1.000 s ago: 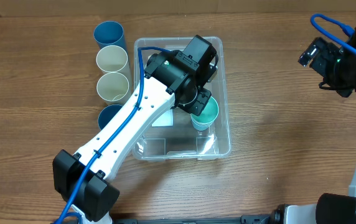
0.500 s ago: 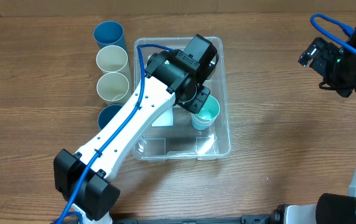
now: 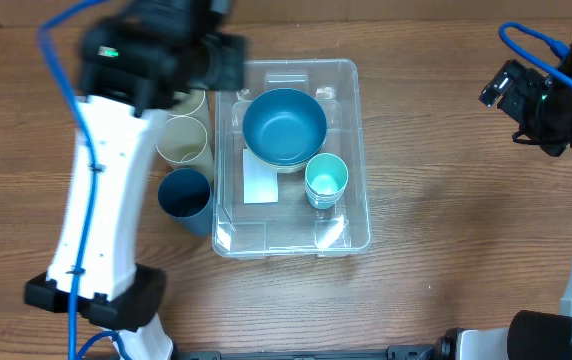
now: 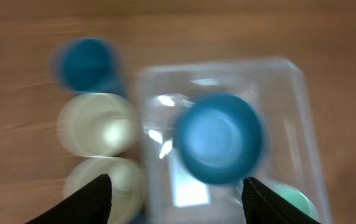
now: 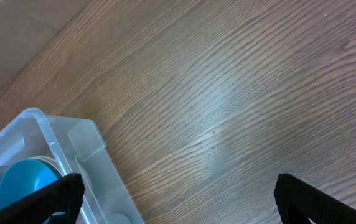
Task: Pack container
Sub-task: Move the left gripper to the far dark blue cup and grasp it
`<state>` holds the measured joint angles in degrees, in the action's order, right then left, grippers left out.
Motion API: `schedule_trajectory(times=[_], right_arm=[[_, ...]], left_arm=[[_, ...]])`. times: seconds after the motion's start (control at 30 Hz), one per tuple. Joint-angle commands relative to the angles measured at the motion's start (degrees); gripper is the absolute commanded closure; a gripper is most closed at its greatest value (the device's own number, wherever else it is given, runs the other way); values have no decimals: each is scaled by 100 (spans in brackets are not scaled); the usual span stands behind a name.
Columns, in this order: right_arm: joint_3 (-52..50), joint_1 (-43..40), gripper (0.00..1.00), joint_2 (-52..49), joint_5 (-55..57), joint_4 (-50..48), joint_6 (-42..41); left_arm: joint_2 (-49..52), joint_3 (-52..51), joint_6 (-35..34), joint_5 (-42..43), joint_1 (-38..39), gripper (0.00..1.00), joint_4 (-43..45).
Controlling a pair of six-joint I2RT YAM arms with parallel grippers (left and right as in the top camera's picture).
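Observation:
The container (image 3: 360, 150), a large clear bin with a white label (image 3: 259, 178) on its base, sits mid-table. Inside it are a blue bowl (image 3: 284, 127) and, right of the label, an upright teal cup (image 3: 326, 178). My left gripper (image 4: 178, 202) hangs open and empty high above the bin's left side, blurred by motion; below it show the blue bowl (image 4: 220, 138) and the teal cup (image 4: 293, 200). My right gripper (image 5: 178, 199) stands wide open over bare wood, right of the container's corner (image 5: 84, 140), holding nothing.
Left of the bin stand a cream cup (image 3: 183, 138) and a dark blue cup (image 3: 185, 193); the left arm (image 3: 101, 200) covers others. The left wrist view shows a blue cup (image 4: 86, 62) and two cream cups (image 4: 98, 124). The right arm (image 3: 551, 100) is at the far right.
My left gripper opened, left the teal cup standing in the container, and rose away to the back left, uncovering the blue bowl. The right arm has not moved.

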<state>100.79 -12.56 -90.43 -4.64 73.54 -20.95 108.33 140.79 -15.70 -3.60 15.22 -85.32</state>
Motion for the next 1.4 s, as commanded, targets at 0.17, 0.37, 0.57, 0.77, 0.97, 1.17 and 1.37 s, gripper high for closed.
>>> schedule_trajectory(times=[0.17, 0.37, 0.57, 0.77, 0.97, 1.17, 1.37], right_arm=[[9, 4, 0, 68, -9, -13, -31], [9, 4, 0, 68, -9, -13, -31], [9, 4, 0, 68, -9, -13, -31], [9, 4, 0, 68, -9, -13, -31], [9, 4, 0, 68, -9, -13, -31], [9, 4, 0, 68, -9, -13, -31], [9, 4, 0, 68, -9, -13, -31]], left_arm=[[555, -9, -39, 1725, -2286, 36, 72], [1375, -9, 415, 2116, -2494, 38, 133], [1904, -9, 592, 2188, -2461, 42, 138], [2192, -9, 809, 2260, -2457, 39, 302], [2317, -9, 798, 2430, -2457, 41, 577], [2339, -9, 570, 2457, -2450, 37, 1016], [2356, -9, 345, 2470, -2352, 36, 1390]])
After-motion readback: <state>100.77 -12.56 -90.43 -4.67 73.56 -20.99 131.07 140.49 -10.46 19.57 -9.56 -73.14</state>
